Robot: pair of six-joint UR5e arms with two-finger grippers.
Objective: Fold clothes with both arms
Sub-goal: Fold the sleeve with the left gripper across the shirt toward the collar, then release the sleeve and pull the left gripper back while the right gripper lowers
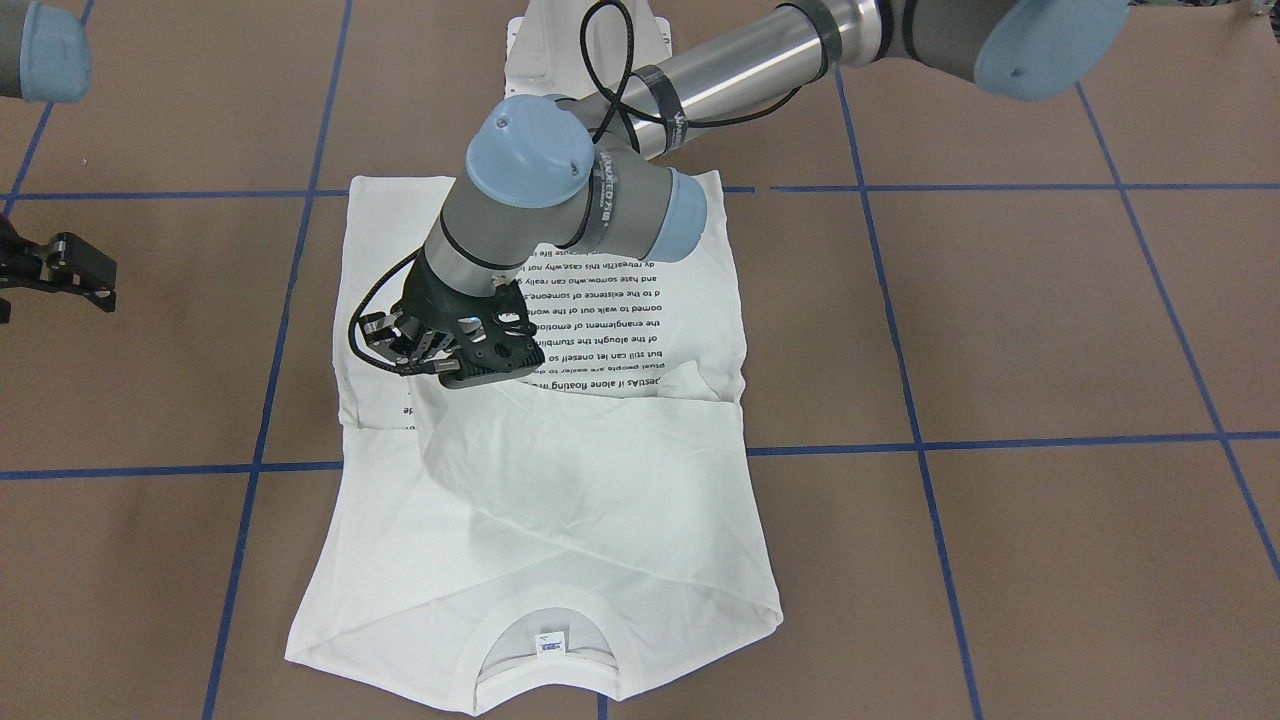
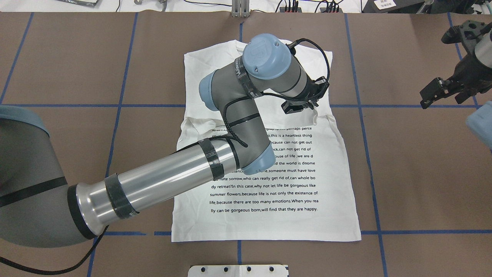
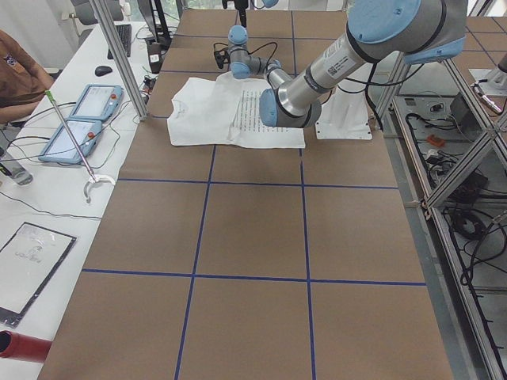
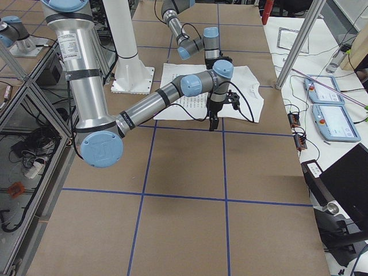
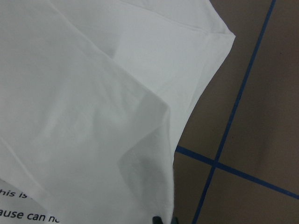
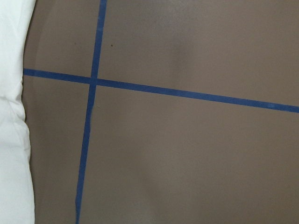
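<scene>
The white T-shirt (image 1: 560, 500) (image 2: 269, 192) lies flat on the brown table, printed text up, collar (image 1: 545, 650) on the side away from the robot's base. Both sleeves are folded across the chest. My left arm reaches over the shirt. Its gripper (image 1: 445, 372) (image 2: 298, 107) is raised above the table at the end of one folded sleeve. In the left wrist view the fingertips (image 5: 158, 219) show close together on a cloth edge, so it is shut on the sleeve. My right gripper (image 1: 45, 295) (image 2: 436, 67) hangs open over bare table beside the shirt (image 6: 11, 140), holding nothing.
Blue tape lines (image 2: 361, 105) divide the table into squares. The white pedestal base (image 1: 590, 40) stands behind the shirt's hem. Along the operators' side run aluminium posts (image 3: 119, 55), two tablets (image 3: 79, 119) and a seated person (image 3: 16, 71).
</scene>
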